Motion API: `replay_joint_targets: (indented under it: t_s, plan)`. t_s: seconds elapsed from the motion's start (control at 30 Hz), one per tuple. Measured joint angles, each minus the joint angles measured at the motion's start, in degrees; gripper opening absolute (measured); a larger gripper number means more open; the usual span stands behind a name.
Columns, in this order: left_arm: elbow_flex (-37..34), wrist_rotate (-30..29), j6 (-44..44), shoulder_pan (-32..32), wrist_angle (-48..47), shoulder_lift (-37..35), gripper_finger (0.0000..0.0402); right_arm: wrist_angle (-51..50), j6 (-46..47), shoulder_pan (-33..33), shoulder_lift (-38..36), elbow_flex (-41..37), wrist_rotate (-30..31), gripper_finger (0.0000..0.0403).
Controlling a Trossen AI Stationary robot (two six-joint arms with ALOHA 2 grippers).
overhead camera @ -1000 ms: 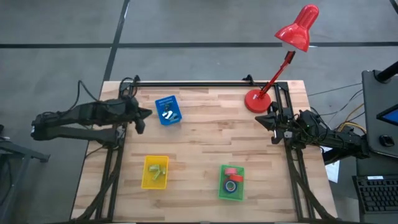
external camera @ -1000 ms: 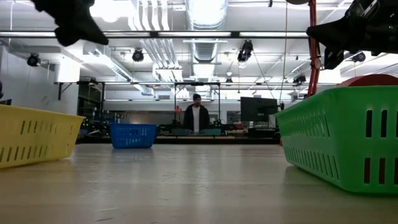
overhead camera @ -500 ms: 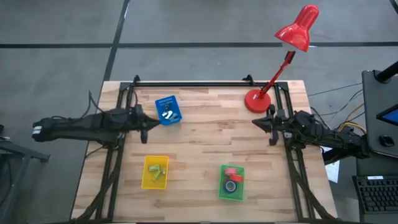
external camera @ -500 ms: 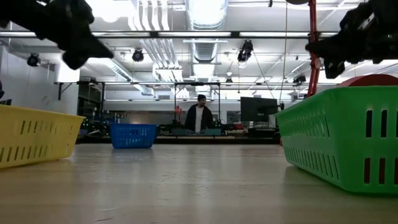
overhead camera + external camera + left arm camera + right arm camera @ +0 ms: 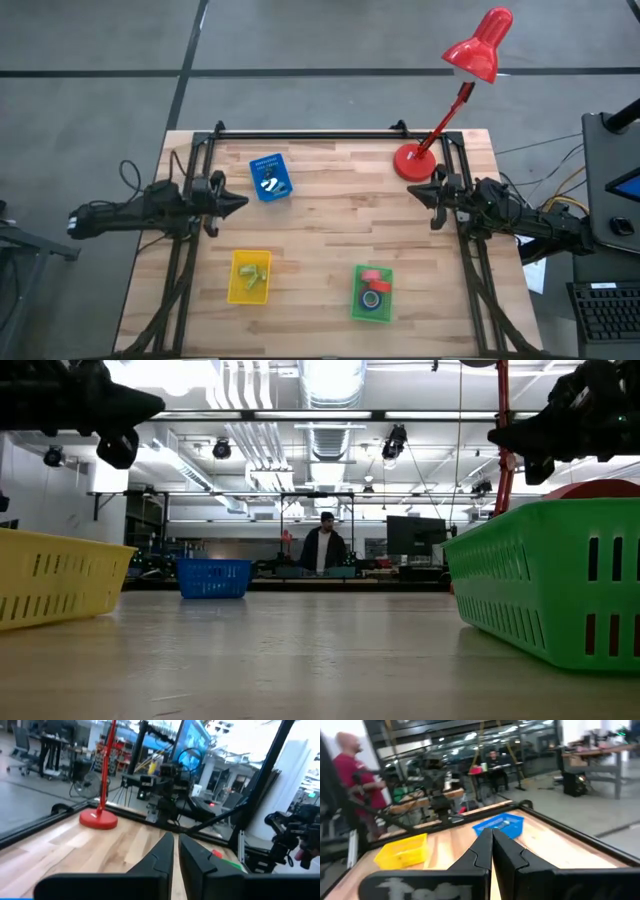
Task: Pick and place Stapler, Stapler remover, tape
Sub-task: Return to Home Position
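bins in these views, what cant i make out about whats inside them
Yellow bin: pale bits in the high view, too small to identify; its wall hides them in the low view.
Blue bin: white items in the high view, too small to name; low view shows only its wall.
Green bin: tape shows from above, count unclear; low view's wall partly hides it, and the edge crops the bin.

You have three bins: blue bin (image 5: 269,177), yellow bin (image 5: 249,276), green bin (image 5: 372,292). You can count one blue tape (image 5: 371,298), at least one red tape (image 5: 370,275), and one lamp (image 5: 412,160).
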Motion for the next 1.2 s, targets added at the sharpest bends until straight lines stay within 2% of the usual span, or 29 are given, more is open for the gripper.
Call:
replay_joint_targets:
  t_s: [0.3, 0.57, 1.2]
  plan:
    - [-5.5, -0.5, -0.3, 0.0, 0.1, -9.8, 0.0030, 8.0, 3.3, 0.0, 0.0, -2.8, 1.3, 0.0009]
    - [-10.4, -0.6, -0.5, 0.0, 0.0, -9.8, 0.0030, 7.2, 8.7, 0.0, 0.2, -2.8, 1.3, 0.0009]
    - [-10.2, -0.7, -0.5, 0.0, -1.2, -8.1, 0.0030, 7.2, 8.7, 0.0, 0.2, -2.8, 1.2, 0.0009]
